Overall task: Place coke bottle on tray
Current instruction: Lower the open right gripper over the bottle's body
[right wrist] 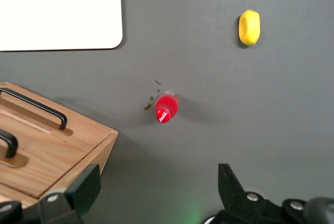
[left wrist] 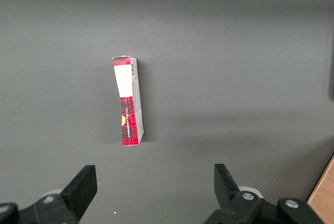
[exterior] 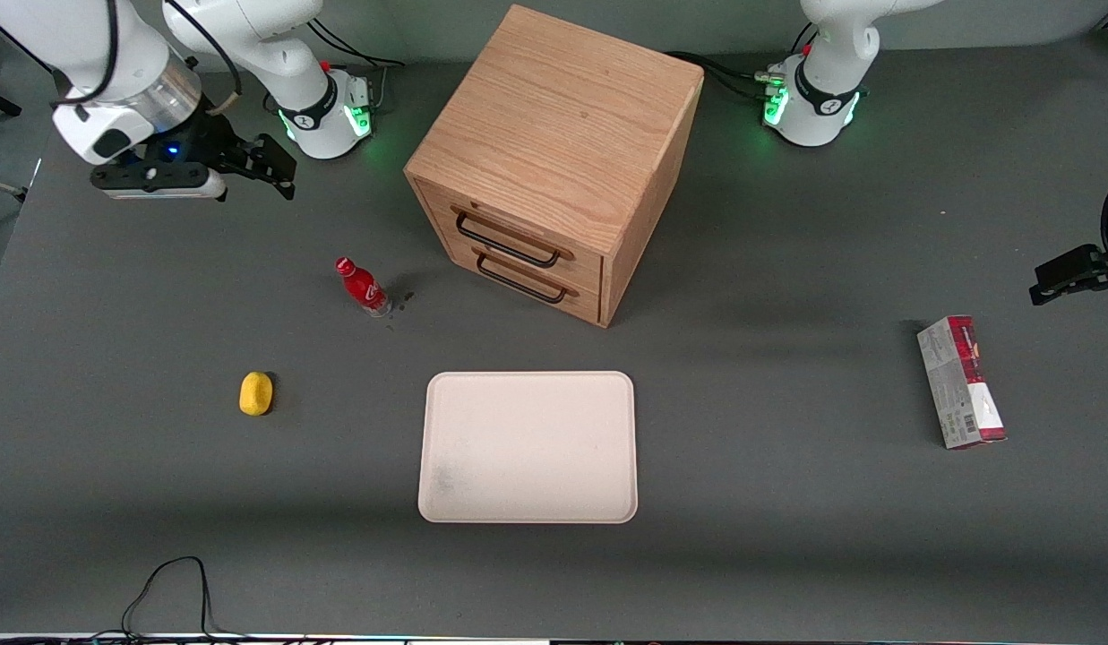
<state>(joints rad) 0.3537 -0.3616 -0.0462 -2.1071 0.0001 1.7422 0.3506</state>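
The coke bottle (exterior: 362,287), small and red with a red cap, stands upright on the grey table beside the drawer cabinet's front; it also shows in the right wrist view (right wrist: 166,108). The cream tray (exterior: 528,446) lies flat nearer the front camera than the bottle, with nothing on it; its corner shows in the right wrist view (right wrist: 62,15). My right gripper (exterior: 271,170) hangs open and empty high above the table, farther from the front camera than the bottle and toward the working arm's end. Its fingers (right wrist: 86,187) are wide apart.
A wooden two-drawer cabinet (exterior: 554,161) stands mid-table, farther from the camera than the tray. A yellow lemon-like lump (exterior: 256,393) lies toward the working arm's end. A red-and-grey carton (exterior: 961,381) lies toward the parked arm's end. Small dark specks (exterior: 401,300) lie by the bottle.
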